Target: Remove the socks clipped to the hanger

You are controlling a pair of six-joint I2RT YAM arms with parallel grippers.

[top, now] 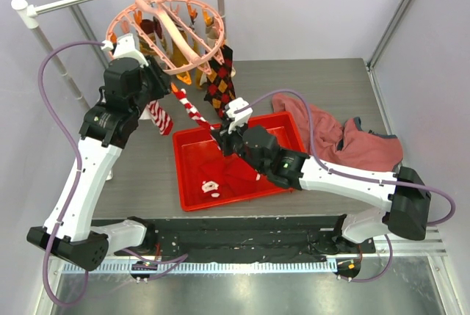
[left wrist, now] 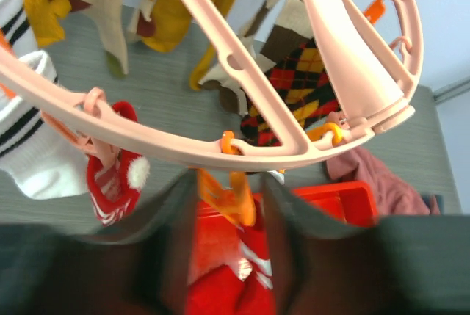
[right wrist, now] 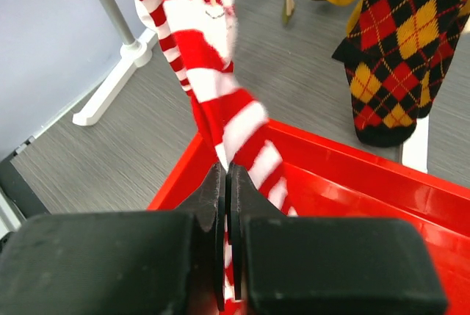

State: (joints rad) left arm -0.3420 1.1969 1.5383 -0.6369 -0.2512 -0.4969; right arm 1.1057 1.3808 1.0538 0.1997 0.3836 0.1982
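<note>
Right claw (right wrist: 226, 177): fingers pressed together, clamped on the lower end of the red-and-white striped sock (right wrist: 213, 73). From the pinch the sock runs up and away from me, and its top leaves the wrist view.

Directly under this claw is the far part of the red tray (right wrist: 345, 161). The top view shows a small white-and-red item (top: 211, 186) lying in the tray, on the near side of the claw; I cannot tell what it is.

Beyond the claw and to its right hangs the argyle sock (right wrist: 407, 51), apart from the striped one, its toe past the tray's far rim. Beyond and to the left, the foot of the white rail (right wrist: 110, 87) stands on the table (right wrist: 95, 168).

Left claw (left wrist: 226, 183): fingers apart, both blurred. An orange peg (left wrist: 233, 201) sits between them; I cannot tell whether either pad touches it. Red-and-white fabric hangs under the peg, too blurred to read.

Just above this claw is the ring of the hanger (left wrist: 147, 139), with the peg dangling from it. To the claw's left a red sock with a white fluffy patch (left wrist: 110, 179) is clipped to the ring, and further left a white sock with dark bands (left wrist: 29, 131). Farther off hang mustard yellow socks (left wrist: 176, 6).

Far right of the right claw, past the tray, a reddish cloth (top: 345, 139) lies on the table.
</note>
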